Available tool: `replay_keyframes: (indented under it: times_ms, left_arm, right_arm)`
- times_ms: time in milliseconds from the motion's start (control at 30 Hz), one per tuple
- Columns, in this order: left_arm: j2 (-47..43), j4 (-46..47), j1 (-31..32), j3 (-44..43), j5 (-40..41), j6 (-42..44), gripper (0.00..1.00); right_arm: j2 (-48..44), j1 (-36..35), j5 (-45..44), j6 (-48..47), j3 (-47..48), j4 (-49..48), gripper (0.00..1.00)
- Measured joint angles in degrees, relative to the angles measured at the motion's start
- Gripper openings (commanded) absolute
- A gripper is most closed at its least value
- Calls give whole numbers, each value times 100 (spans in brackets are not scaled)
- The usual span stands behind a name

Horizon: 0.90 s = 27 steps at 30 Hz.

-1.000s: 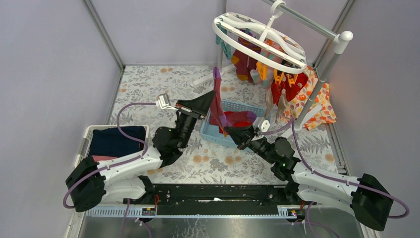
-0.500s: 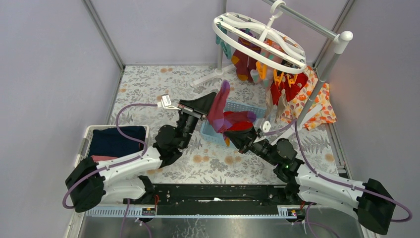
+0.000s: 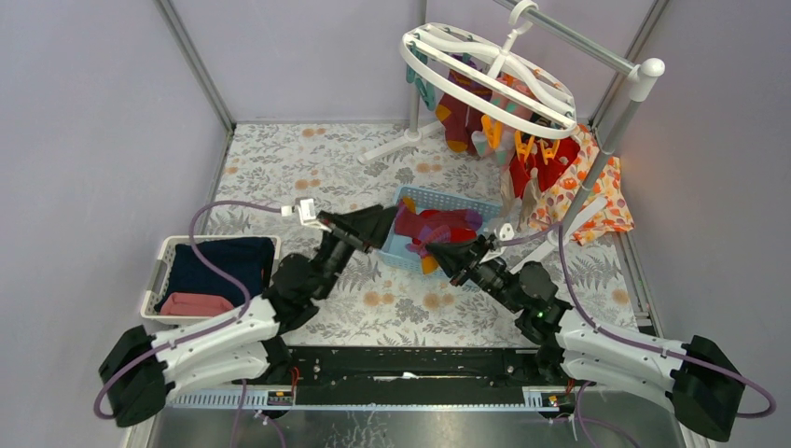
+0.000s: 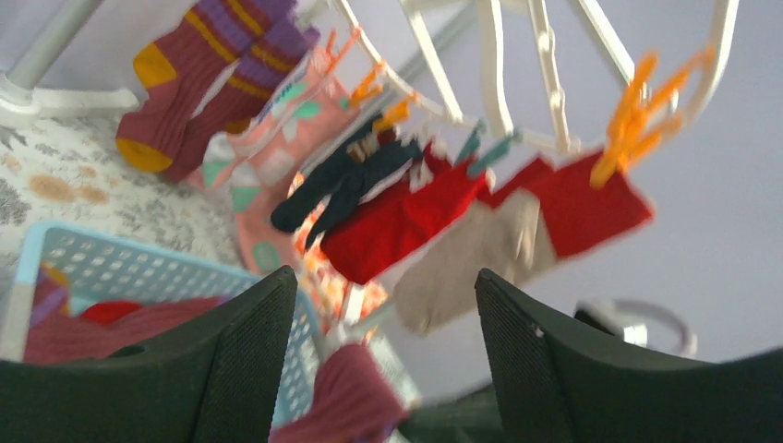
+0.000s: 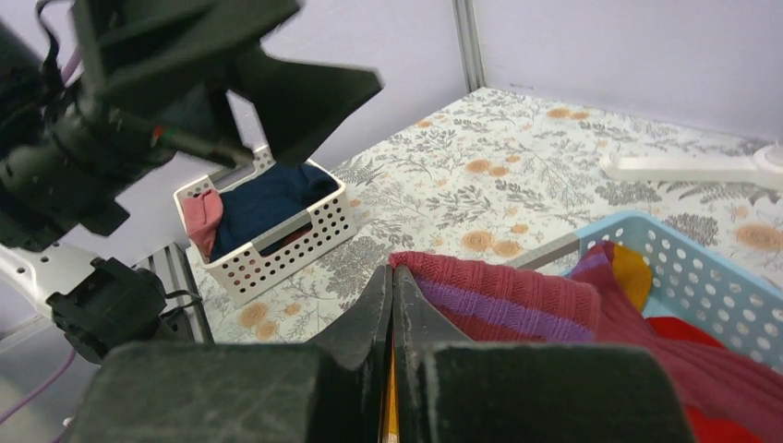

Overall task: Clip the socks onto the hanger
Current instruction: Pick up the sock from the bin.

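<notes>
The white oval hanger [image 3: 487, 101] hangs from the rack at the back right, with several socks [image 3: 457, 117] clipped under it. In the left wrist view its bars [image 4: 489, 65] show with red [image 4: 406, 217], beige [image 4: 471, 268] and maroon striped [image 4: 198, 78] socks. A maroon sock [image 3: 410, 224] with purple stripes lies over the blue basket [image 3: 457, 201]. My right gripper [image 3: 431, 249] is shut on its near end [image 5: 517, 295], fingertips [image 5: 392, 269] pressed together. My left gripper [image 3: 387, 229] stands open and holds nothing [image 4: 383, 275], just left of the basket.
A white perforated bin [image 3: 159, 271] with navy and pink cloth sits at the near left [image 5: 277, 249]. An orange floral cloth [image 3: 597, 201] lies under the rack's grey pole [image 3: 616, 131]. A few red and maroon socks lie in the basket [image 5: 711, 277].
My left gripper let go of the maroon sock's upper end, opened and drew back down-left. The sock dropped from upright onto the basket, the right gripper still shut on it.
</notes>
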State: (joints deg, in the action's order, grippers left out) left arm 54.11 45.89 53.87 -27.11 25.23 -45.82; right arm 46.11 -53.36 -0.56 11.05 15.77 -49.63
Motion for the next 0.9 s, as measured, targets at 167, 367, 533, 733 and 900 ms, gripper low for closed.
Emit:
replay_keyframes:
  times_ms: [167,367,533,733,900]
  left_arm:
    - [-964,-140,-31,994,-1231,800,78]
    - [-1541,-531,-31,1375,-2262,935,71]
    - [-1106,-387,-31,1419,-2806,826,70]
    - [-7,-308,-31,1373,-3040,518,68]
    - [411,-321,-28,1086,-3018,326,68]
  right_arm:
    - [157,-2,-223,315,0,-20,0]
    - [177,-2,-385,505,0,-101,0]
    - [293,-2,-457,597,0,-221,0]
    - [365,-2,-455,682,0,-254,0]
    - [365,-2,-455,684,0,-251,0]
